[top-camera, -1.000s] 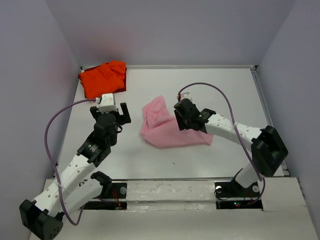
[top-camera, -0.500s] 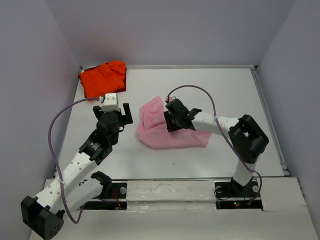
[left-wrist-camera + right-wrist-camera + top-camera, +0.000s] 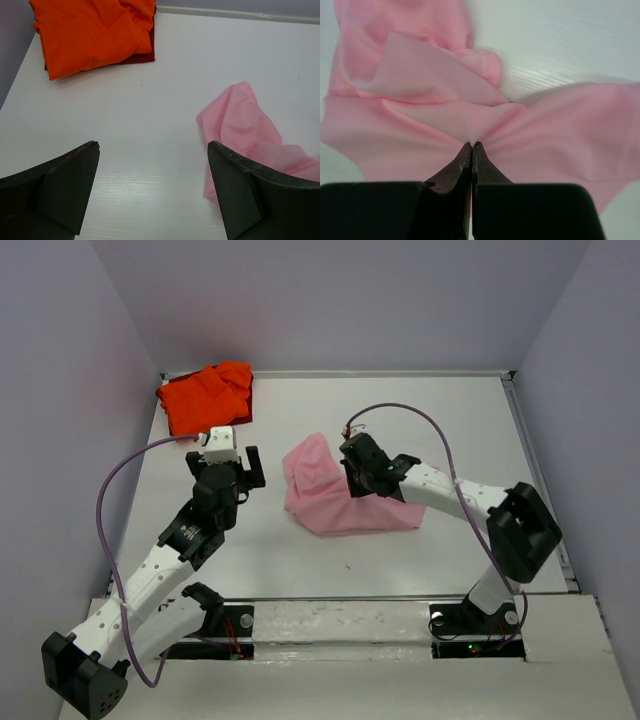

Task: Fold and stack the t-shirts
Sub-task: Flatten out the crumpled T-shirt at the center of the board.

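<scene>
The light pink t-shirt (image 3: 322,498) lies crumpled in the middle of the table, also seen in the left wrist view (image 3: 245,125). My right gripper (image 3: 471,145) is shut on a pinch of its cloth, which puckers and pulls toward the fingertips; from above, the gripper (image 3: 352,483) sits over the shirt's upper right part. The orange-red t-shirt (image 3: 205,395) lies bunched in the far left corner (image 3: 95,35). My left gripper (image 3: 152,190) is open with nothing between its fingers, over bare table between the two shirts (image 3: 240,470).
A raised rim (image 3: 380,373) borders the white table at the back and right, with lilac walls beyond. Purple cables loop from both wrists. The arm bases sit at the near edge (image 3: 340,625).
My right gripper has shut on the pink shirt's cloth after moving in over it, and has drawn slightly back to the right. The left arm shifted a little, then held still, open.
</scene>
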Motion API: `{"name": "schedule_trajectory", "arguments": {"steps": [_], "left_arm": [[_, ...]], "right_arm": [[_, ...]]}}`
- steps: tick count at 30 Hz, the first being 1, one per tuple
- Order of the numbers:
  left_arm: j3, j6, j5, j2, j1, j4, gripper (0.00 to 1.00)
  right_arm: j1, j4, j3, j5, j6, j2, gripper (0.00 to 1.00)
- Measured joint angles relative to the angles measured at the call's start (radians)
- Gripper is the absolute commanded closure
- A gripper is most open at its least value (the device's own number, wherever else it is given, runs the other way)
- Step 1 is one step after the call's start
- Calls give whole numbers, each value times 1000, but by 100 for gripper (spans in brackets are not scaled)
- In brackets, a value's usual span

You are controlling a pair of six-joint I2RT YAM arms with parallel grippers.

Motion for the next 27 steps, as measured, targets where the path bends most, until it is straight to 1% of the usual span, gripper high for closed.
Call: {"name": "schedule_trajectory", "arguments": {"steps": [8,12,15,19,22,25,27], "left_arm": [[0,-1,0,0,0,0,1],[4,-3,0,0,0,-1,1],[7,-5,0,0,0,-1,1],[10,-7,0,0,0,-1,1],[10,-8,0,0,0,-1,1],[10,-8,0,0,0,-1,1],[10,-8,-3,0,1,-1,1]], "right_arm": [[0,-254,0,309,15,-403,100],[0,-366,0,441,34,-548,100],[0,-425,-33,523,68,-574,100],[0,-481,-126,558,108,-545,100],[0,-521,-148,548,130,-480,100],[0,-509,-148,515,125,-445,100],[-1,-463,-144,437,102,-440,100]]}}
